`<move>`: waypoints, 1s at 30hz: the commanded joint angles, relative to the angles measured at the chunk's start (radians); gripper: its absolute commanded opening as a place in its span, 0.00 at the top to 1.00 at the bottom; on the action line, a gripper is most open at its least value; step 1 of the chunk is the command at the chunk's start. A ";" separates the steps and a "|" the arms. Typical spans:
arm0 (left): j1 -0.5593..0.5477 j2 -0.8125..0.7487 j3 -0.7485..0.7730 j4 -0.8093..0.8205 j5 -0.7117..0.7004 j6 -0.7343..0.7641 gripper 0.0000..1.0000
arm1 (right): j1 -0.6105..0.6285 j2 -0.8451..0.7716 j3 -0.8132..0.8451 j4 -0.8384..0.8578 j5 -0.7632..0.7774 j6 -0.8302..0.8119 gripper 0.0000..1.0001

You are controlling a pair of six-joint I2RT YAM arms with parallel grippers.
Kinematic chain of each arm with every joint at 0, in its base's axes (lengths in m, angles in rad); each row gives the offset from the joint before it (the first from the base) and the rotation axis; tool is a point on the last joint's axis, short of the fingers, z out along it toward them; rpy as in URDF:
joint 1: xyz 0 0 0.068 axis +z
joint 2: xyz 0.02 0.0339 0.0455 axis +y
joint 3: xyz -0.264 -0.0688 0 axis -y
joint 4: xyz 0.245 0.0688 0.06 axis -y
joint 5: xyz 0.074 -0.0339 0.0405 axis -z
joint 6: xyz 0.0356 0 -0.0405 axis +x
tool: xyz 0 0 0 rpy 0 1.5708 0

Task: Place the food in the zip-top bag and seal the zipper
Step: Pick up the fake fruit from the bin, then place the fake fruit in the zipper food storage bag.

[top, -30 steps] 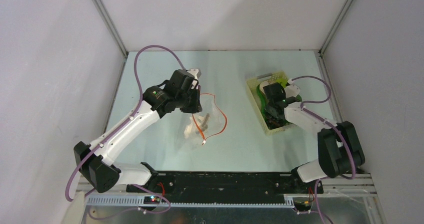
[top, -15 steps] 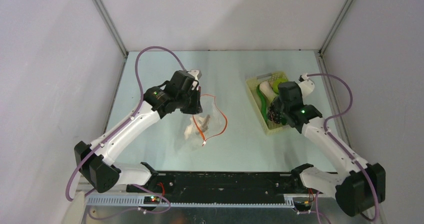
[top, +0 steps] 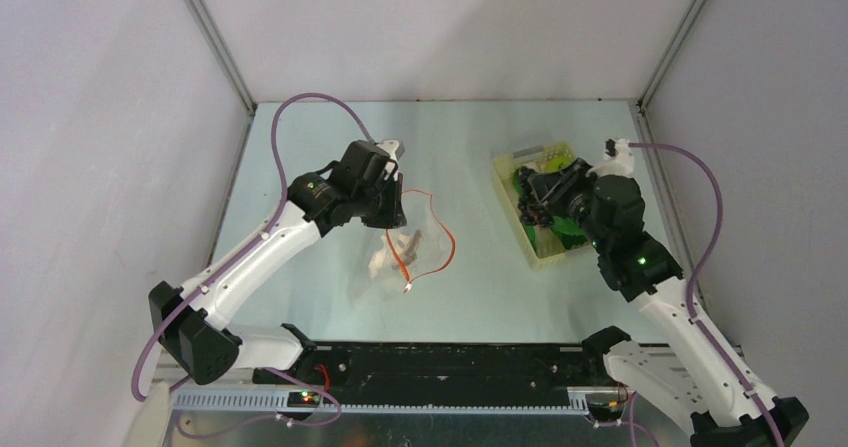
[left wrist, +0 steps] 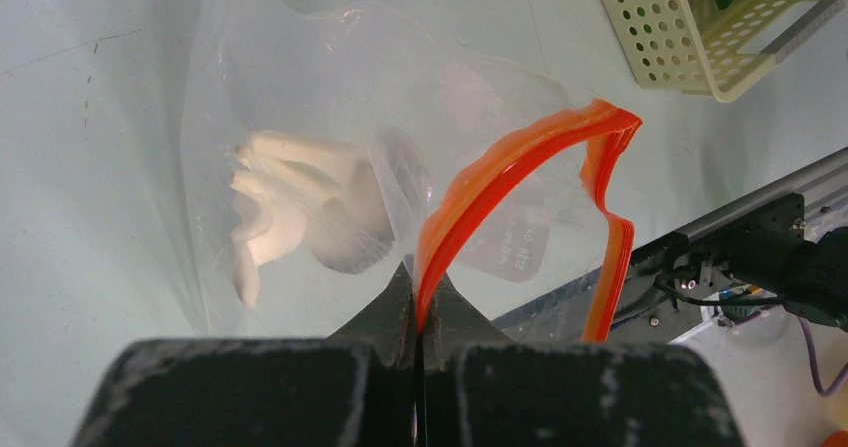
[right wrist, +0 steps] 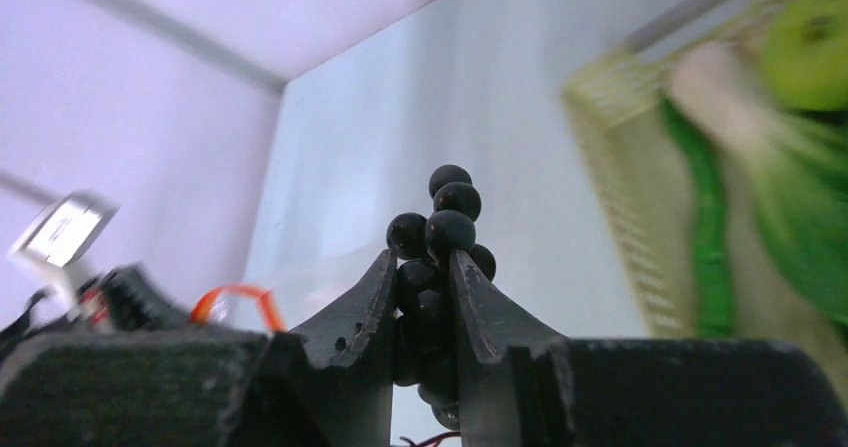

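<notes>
The clear zip-top bag lies mid-table with its mouth held open. Its orange-red zipper curves in a loop, with the white slider tab at the near end. White mushrooms lie inside the bag, also in the left wrist view. My left gripper is shut on the zipper strip at the bag's mouth. My right gripper is shut on a bunch of dark purple grapes, raised over the basket's left side. A green apple, a long green pepper and bok choy lie in the basket.
The pale yellow perforated basket stands at the right of the table; its corner also shows in the left wrist view. Grey walls enclose the table on three sides. A black rail runs along the near edge.
My right gripper has risen out of the basket with the grapes and swung to point left toward the bag. The left gripper and the bag have not moved.
</notes>
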 commanded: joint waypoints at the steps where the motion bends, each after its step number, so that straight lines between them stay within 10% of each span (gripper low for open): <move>1: 0.008 0.004 -0.005 0.030 0.035 0.001 1.00 | 0.084 0.033 0.059 0.180 -0.237 -0.005 1.00; 19: 0.007 0.002 -0.007 0.035 0.051 0.004 1.00 | 0.434 0.374 0.174 0.427 -0.344 0.037 1.00; 30: 0.008 -0.009 -0.010 0.038 0.047 0.004 1.00 | 0.496 0.423 0.177 0.305 -0.036 0.104 0.80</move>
